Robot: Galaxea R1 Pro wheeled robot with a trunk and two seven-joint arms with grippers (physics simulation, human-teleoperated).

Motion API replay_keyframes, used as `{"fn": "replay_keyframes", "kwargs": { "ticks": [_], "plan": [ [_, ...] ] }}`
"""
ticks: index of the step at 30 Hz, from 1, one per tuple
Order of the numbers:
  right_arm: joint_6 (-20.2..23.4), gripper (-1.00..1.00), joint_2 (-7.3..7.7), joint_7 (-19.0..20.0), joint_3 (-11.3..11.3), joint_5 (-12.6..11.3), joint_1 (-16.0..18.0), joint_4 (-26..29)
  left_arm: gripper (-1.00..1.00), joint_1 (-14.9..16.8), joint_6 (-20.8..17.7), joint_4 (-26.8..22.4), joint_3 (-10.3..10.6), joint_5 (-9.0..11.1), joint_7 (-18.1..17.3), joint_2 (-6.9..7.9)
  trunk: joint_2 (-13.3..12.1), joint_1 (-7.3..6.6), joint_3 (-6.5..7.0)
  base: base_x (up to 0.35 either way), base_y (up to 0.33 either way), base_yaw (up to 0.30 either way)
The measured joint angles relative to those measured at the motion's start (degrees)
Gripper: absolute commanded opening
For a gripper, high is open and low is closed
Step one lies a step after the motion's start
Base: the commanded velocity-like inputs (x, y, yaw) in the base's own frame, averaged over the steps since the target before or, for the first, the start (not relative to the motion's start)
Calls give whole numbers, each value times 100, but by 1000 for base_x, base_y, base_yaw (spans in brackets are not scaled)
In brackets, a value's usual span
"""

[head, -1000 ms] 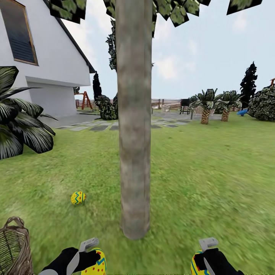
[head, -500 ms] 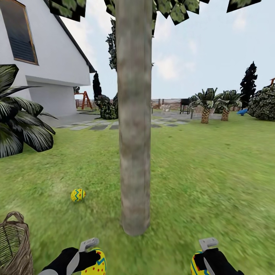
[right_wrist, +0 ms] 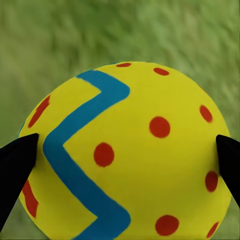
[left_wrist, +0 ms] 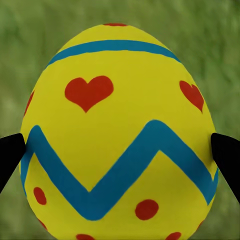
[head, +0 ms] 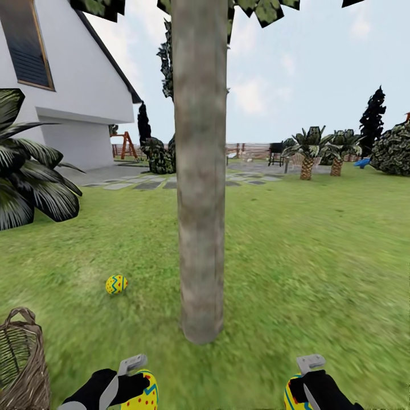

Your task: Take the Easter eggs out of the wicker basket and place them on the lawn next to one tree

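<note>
The tree, a thick grey-brown trunk, rises from the lawn straight ahead. One Easter egg lies on the grass just left of its base. The wicker basket stands at the lower left corner, and I cannot see into it. My left gripper is shut on a second yellow egg with hearts and a blue zigzag. Low at the right, my right gripper is shut on a third egg. Both held eggs hang over grass in front of the trunk.
A dark broad-leaved plant spreads at the left in front of a white house. Grey paving slabs run behind the tree. Short palms and a bush stand far right. Open grass stretches right of the trunk.
The whole view has shifted, so the tree base, the lying egg and the basket sit a little higher in the picture. Both grippers hold their eggs as before.
</note>
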State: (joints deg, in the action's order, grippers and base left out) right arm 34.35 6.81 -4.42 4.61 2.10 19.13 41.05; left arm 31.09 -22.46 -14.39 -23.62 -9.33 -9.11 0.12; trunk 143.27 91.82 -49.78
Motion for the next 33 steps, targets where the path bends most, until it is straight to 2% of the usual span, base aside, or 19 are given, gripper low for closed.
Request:
{"fn": "replay_keyframes", "kwargs": {
  "ticks": [33],
  "plan": [
    [0,-100,7,-1,1,13,0,0,-100,0,0,0,0,0,0,0,45,85,-732,0,0,0]
  ]
}}
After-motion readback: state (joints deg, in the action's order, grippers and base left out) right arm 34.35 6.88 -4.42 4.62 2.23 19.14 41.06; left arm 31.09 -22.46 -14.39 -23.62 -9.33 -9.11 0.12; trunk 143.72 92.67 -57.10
